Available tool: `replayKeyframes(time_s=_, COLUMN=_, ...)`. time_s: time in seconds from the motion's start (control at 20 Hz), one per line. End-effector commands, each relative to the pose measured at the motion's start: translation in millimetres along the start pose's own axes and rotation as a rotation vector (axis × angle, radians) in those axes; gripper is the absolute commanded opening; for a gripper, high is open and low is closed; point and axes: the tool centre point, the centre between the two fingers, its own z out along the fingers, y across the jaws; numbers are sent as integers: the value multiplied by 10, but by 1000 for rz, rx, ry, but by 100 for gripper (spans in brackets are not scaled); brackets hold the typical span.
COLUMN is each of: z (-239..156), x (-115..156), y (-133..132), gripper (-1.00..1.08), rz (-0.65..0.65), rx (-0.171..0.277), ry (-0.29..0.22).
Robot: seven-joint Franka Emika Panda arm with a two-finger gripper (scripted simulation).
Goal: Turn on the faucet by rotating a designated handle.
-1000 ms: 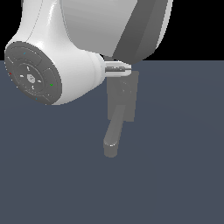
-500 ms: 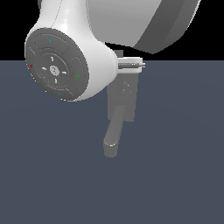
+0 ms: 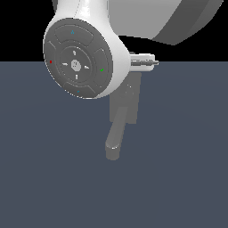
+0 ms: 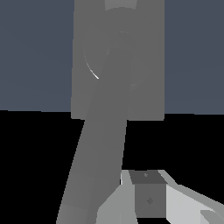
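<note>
The dull grey faucet [image 3: 129,104] stands mid-scene in the exterior view, its thick spout [image 3: 115,138] running down from the flat back plate. My gripper [image 3: 153,62] pokes out toward the exterior view's right, just above the plate's top edge, fingers together with nothing between them. The handle is hidden there behind my arm. In the wrist view, the handle [image 4: 103,144] is a straight grey bar running from a round hub [image 4: 116,46] on the back plate [image 4: 148,65] toward the camera. The gripper [image 4: 148,183] sits right beside the bar's near end; whether they touch I cannot tell.
A large white arm joint with a round grey cap [image 3: 78,64] fills the exterior view's upper left and covers the plate's top corner. The faucet rests on a flat dark blue-grey floor [image 3: 187,156], with black beyond its far edge.
In the exterior view, the arm joint has swung to the right and grown larger. The gripper tips have shifted right along the plate's top. The faucet looks unmoved.
</note>
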Motion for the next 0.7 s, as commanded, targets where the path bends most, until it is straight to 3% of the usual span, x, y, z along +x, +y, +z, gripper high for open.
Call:
replayKeyframes(time_s=0.0, z=25, x=9, y=-154, gripper=-100, rz=3, rx=16, ry=-4)
replayKeyframes(time_s=0.65, z=74, x=-8, y=-670, gripper=-100, rz=-6, rx=18, ry=-26)
